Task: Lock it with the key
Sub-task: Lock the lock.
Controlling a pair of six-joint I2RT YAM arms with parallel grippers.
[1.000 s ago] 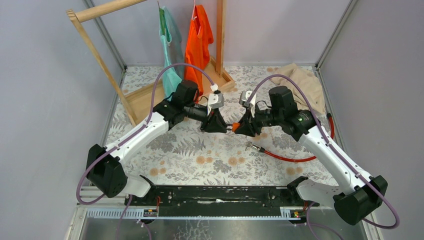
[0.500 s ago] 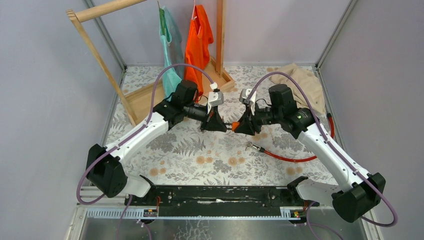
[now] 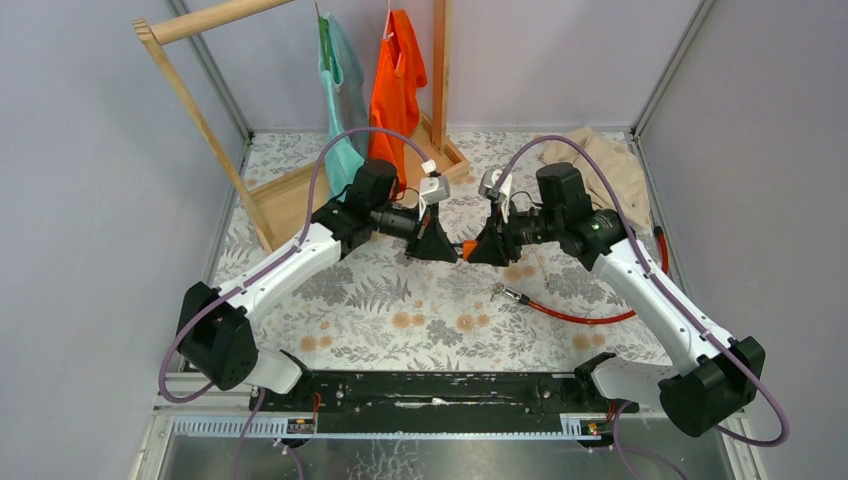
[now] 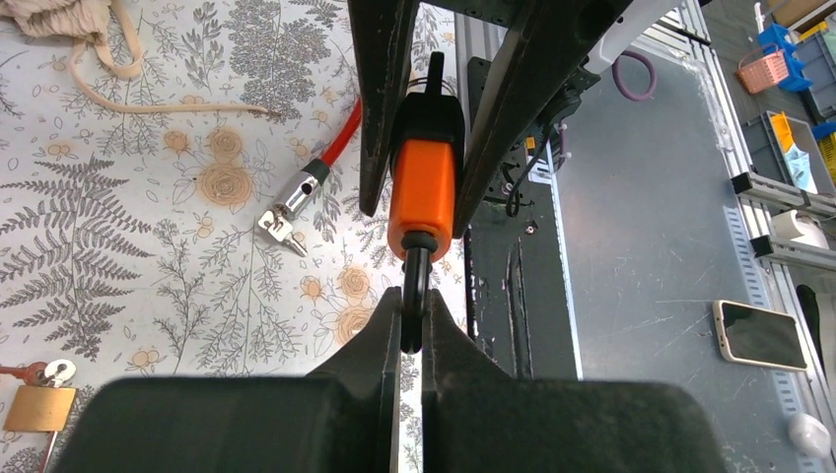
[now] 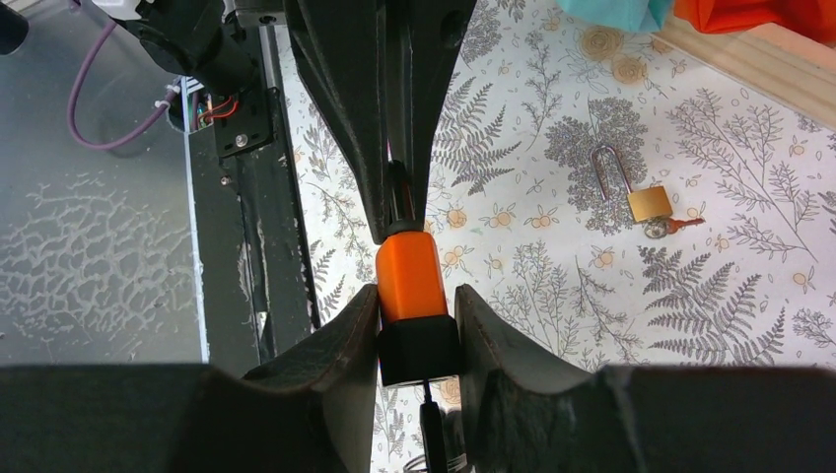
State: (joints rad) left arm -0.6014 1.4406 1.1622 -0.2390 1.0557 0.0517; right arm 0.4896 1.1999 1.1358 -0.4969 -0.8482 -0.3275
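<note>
An orange lock body point(image 3: 468, 246) with a black end cap point(image 5: 419, 350) hangs above the table between the two arms. My right gripper point(image 5: 416, 294) is shut on the lock, fingers pressing the cap and the orange part point(image 5: 409, 276). A black key point(image 4: 415, 291) sticks out of the lock's orange end point(image 4: 422, 192). On that key's head my left gripper point(image 4: 412, 296) is shut. In the top view the left gripper point(image 3: 447, 250) and right gripper point(image 3: 478, 248) meet tip to tip.
A red cable point(image 3: 590, 315) with a metal end point(image 3: 508, 294) lies on the floral cloth under the right arm. A brass padlock point(image 5: 651, 204) with a small red key lies further back. Wooden rack point(image 3: 200, 110), hanging orange shirt point(image 3: 395, 80) and a beige cloth point(image 3: 610, 165) stand behind.
My left gripper has closed on the black key. Both arms have shifted slightly towards the back of the table with the lock.
</note>
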